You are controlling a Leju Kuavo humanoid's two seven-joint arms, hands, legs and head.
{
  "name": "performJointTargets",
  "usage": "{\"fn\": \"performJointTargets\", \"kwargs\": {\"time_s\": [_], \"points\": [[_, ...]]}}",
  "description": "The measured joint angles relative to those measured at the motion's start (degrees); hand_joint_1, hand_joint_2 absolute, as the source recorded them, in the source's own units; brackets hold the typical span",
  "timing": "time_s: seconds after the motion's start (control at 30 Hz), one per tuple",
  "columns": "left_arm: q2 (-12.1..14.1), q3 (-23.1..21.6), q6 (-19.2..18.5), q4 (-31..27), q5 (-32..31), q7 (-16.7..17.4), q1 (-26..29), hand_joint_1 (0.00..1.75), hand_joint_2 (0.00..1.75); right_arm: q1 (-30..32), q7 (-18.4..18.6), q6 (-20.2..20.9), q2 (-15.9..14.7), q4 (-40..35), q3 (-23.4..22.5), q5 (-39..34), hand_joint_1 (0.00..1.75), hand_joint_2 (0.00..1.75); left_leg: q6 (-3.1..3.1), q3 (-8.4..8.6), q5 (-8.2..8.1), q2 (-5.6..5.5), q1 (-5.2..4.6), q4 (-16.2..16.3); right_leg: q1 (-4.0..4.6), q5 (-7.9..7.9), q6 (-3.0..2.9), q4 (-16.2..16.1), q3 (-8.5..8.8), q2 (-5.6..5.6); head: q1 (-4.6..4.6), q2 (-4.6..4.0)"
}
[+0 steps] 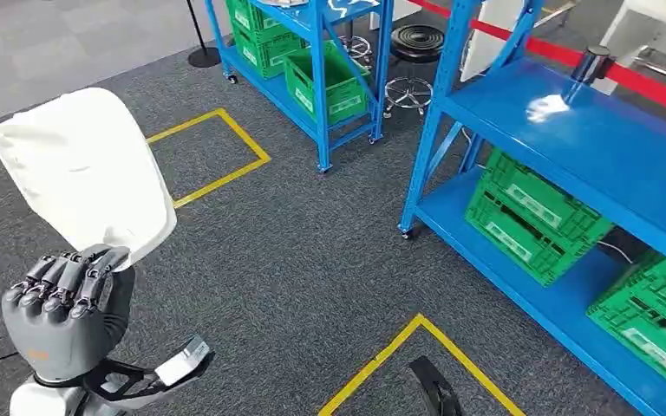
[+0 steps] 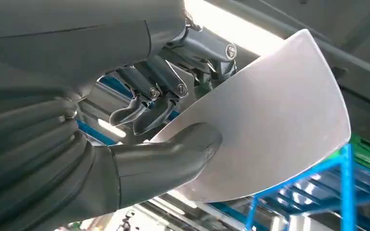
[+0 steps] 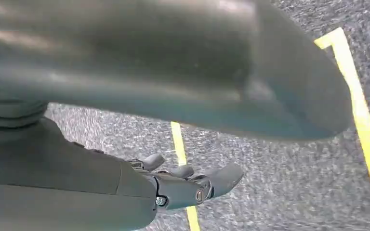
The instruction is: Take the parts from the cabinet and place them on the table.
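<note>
My left hand (image 1: 65, 299) is raised at the lower left of the head view and holds a white curved part (image 1: 82, 173) by its lower edge. In the left wrist view the thumb (image 2: 168, 156) presses on the white part (image 2: 274, 120) while the fingers (image 2: 149, 101) close behind it. My right hand (image 3: 183, 185) hangs over the grey carpet with its fingers apart and nothing in them.
A blue shelf rack (image 1: 590, 147) with green crates (image 1: 529, 212) stands at the right. A second blue rack (image 1: 316, 52) with green crates is at the back. Yellow tape lines (image 1: 217, 152) mark the grey carpet. A red barrier belt (image 1: 624, 74) runs behind the near rack.
</note>
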Motion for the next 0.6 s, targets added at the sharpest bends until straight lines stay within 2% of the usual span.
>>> {"fn": "performJointTargets", "kwargs": {"time_s": [0.07, 0.1, 0.13, 0.17, 0.2, 0.23, 0.27, 0.3, 0.33, 0.37, 0.4, 0.43, 0.47, 0.57, 0.6], "points": [[0.1, 0.1, 0.0, 0.0, 0.2, -0.1, 0.0, 1.75, 1.75, 0.0, 0.0, 0.0, 0.0, 0.0, 0.0, 0.0, 0.00, 0.00, 0.34, -0.34, 0.08, -1.65, -0.27, 0.0, -0.06, -0.14, 0.42, -0.2, 0.35, -1.58, 0.06, 0.00], [0.2, 0.1, 0.0, 0.0, 0.2, -0.3, 0.1, 1.75, 1.75, 0.0, 0.0, 0.0, 0.1, 0.0, 0.0, 0.0, 0.00, 0.00, 0.73, -0.31, 0.25, -2.59, -0.30, -0.3, -0.09, -0.30, 0.80, -0.3, 0.70, -2.49, 0.02, 0.00], [0.2, 0.1, 0.0, 0.0, 0.2, -0.5, 0.2, 1.75, 1.75, -0.2, 0.0, 0.0, 0.0, 0.0, 0.0, 0.0, 0.00, 0.00, 1.07, 0.09, 0.65, -3.28, 0.35, -0.8, -0.54, -0.90, 1.30, 0.7, 0.31, -0.07, 0.12, 0.00], [0.2, 0.2, 0.0, -0.2, 0.2, -0.6, 0.2, 1.75, 1.75, -0.2, -0.1, 0.0, 0.1, 0.0, 0.0, 0.0, 0.00, 0.00, 1.23, 0.10, 0.72, -4.02, 0.51, -0.9, -0.52, -2.30, 1.52, 3.0, -0.82, 3.76, 0.22, 0.00], [0.0, 0.2, 0.0, -0.3, 0.1, -0.8, 0.2, 1.75, 1.75, 0.0, 0.0, 0.0, 0.1, 0.0, 0.0, 0.0, 0.00, 0.00, 1.56, 0.03, 0.84, -4.73, 0.65, -0.9, -0.56, -4.44, 1.62, 7.1, -2.84, 5.49, 0.50, 0.00], [0.0, 0.2, 0.0, -0.3, -0.2, -1.0, 0.3, 1.75, 1.75, 0.2, 0.2, 0.0, 0.1, 0.0, 0.0, 0.0, 0.00, 0.00, 1.63, 0.02, 0.84, -5.52, 0.66, -0.9, -0.58, -6.25, 1.72, 11.4, -5.07, 6.18, 0.57, 0.00], [0.0, 0.3, 0.0, -0.3, -0.4, -1.0, 0.7, 1.75, 1.75, 0.4, 0.6, 0.0, 0.0, 0.0, 0.0, 0.0, 0.00, 0.00, 1.64, 0.01, 0.84, -6.51, 0.66, -0.8, -0.58, -7.35, 1.81, 15.3, -7.27, 6.37, 0.59, 0.00], [0.0, 0.4, 0.0, -0.4, -0.6, -0.9, 1.1, 1.75, 1.75, 0.5, 0.8, 0.0, 0.0, 0.0, 0.0, 0.1, 0.00, 0.00, 1.64, -0.01, 0.83, -7.46, 0.68, -0.7, -0.59, -7.20, 1.86, 17.1, -8.58, 6.37, 0.59, 0.00], [0.0, 0.4, 0.0, -0.4, -1.1, -0.7, 1.4, 1.75, 1.75, 0.5, 0.8, 0.1, 0.0, 0.0, 0.0, 0.2, 0.00, 0.00, 1.59, -0.01, 0.81, -8.43, 0.79, -0.5, -0.65, -5.61, 1.88, 16.1, -8.47, 6.38, 0.59, 0.00], [0.0, 0.4, 0.0, -0.4, -1.4, -0.4, 1.5, 1.75, 1.75, 0.5, 0.8, 0.1, 0.0, 0.0, 0.0, 0.2, 0.00, 0.00, 1.45, -0.01, 0.72, -9.32, 0.93, -0.3, -0.73, -3.20, 1.88, 12.9, -7.26, 6.52, 0.59, 0.00], [0.0, 0.5, 0.0, -0.5, -1.7, -0.2, 1.7, 1.75, 1.75, 0.4, 0.7, 0.1, 0.0, 0.0, 0.0, 0.2, 0.00, 0.00, 1.24, -0.01, 0.61, -10.17, 1.11, -0.1, -0.89, -0.54, 1.96, 8.2, -5.23, 7.02, 0.59, 0.00], [0.0, 0.5, 0.0, -0.7, -2.0, 0.3, 1.7, 1.75, 1.75, 0.4, 0.7, 0.1, 0.0, 0.0, 0.0, 0.2, 0.00, 0.00, 0.89, -0.10, 0.43, -10.99, 1.28, 0.3, -1.29, 1.73, 2.18, 3.2, -2.89, 8.85, 0.61, 0.00], [0.0, 0.6, 0.0, -0.8, -2.3, 0.7, 1.7, 1.75, 1.75, 0.4, 0.8, 0.1, 0.0, 0.0, 0.0, 0.2, 0.00, 0.00, 0.40, -0.48, 0.29, -11.66, 1.16, 0.7, -1.62, 0.68, 2.45, 1.4, -2.19, 11.86, 0.67, 0.00], [0.2, 0.6, 0.0, -1.2, -2.6, 1.3, 2.1, 1.75, 1.75, 0.4, 0.7, 0.1, 0.0, 0.0, 0.0, 0.2, 0.00, 0.00, -0.91, -1.04, 0.61, -13.57, 1.37, 0.3, -1.02, 0.92, 1.14, 1.2, -2.13, 9.90, 0.65, 0.00], [0.4, 0.7, 0.0, -1.1, -2.5, 1.4, 2.1, 1.75, 1.75, 0.2, 0.5, 0.1, 0.0, 0.0, 0.0, 0.2, 0.00, 0.00, -1.35, -1.48, 0.77, -14.18, 1.44, 0.2, -1.14, 1.12, 0.62, 0.9, -1.77, 9.15, 0.63, 0.00]]}}
